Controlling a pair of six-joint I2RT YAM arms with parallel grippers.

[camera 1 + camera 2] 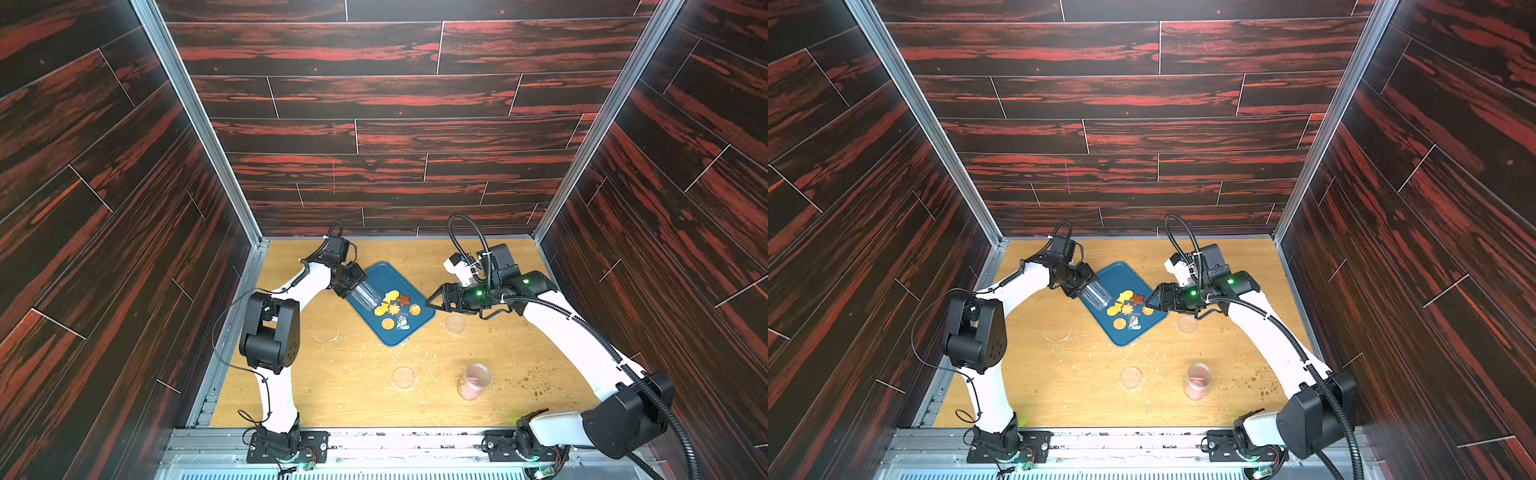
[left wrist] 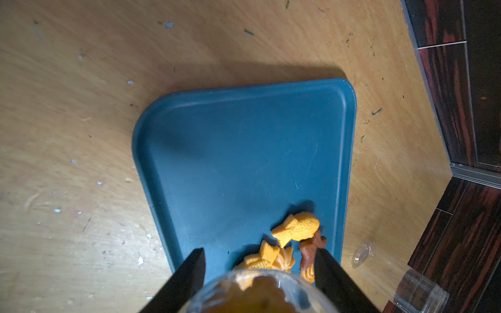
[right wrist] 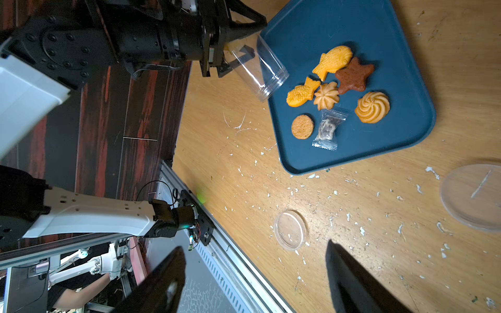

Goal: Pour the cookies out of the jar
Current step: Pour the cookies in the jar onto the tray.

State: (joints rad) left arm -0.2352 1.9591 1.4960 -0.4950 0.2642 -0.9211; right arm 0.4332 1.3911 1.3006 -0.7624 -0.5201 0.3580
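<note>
My left gripper [image 1: 356, 291] [image 2: 260, 253] is shut on the base end of a clear plastic jar [image 1: 366, 296] [image 1: 1097, 296] [image 3: 261, 71]. The jar is tipped with its mouth down over the blue tray [image 1: 384, 274] [image 1: 1120, 274] [image 2: 244, 149] [image 3: 339, 21], and it looks empty in the right wrist view. Several cookies [image 1: 395, 309] [image 1: 1127, 307] [image 3: 339, 86] [image 2: 295, 230] lie on the tray just beyond the mouth: yellow fish shapes, a brown star, orange swirls and a round cracker. My right gripper [image 1: 430, 302] [image 1: 1148, 301] [image 3: 254, 246] hangs open at the tray's right edge, holding nothing.
A small clear crinkled packet [image 1: 402, 322] [image 3: 328, 128] lies on the tray beside the cookies. Two clear round lids [image 1: 455, 324] [image 1: 403, 377] rest on the wooden table. A second jar with pink contents [image 1: 473, 380] stands near the front right. Crumbs litter the tabletop.
</note>
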